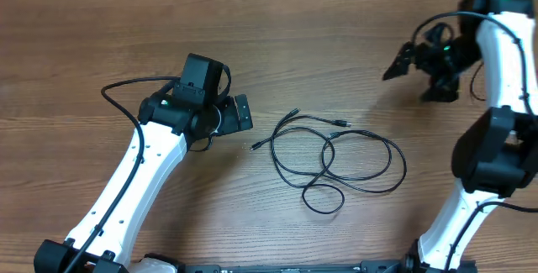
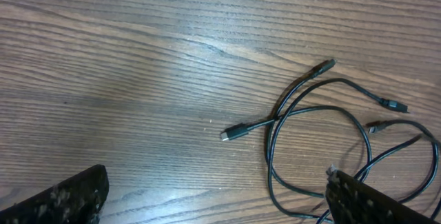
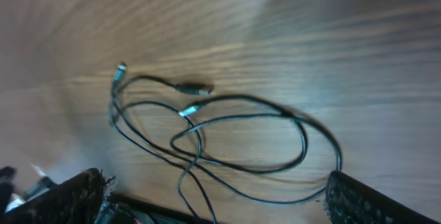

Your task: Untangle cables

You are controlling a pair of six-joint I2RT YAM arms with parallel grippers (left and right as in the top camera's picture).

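Overhead, we note thin black cables (image 1: 332,143) looped on grained wooden table (image 1: 252,29); left gripper (image 1: 244,113), right gripper (image 1: 418,78) spread wide, empty

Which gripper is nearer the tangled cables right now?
Left. The left gripper sits just left of the cables, close by; the right gripper is off toward the far right corner, farther away. Neither touches them.

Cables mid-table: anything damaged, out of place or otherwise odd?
Only the expected tangle: the cables lie in overlapping, crossing loops on the wooden table, plug ends free. No fraying or sharp kinks are visible, though the right wrist view is blurred.
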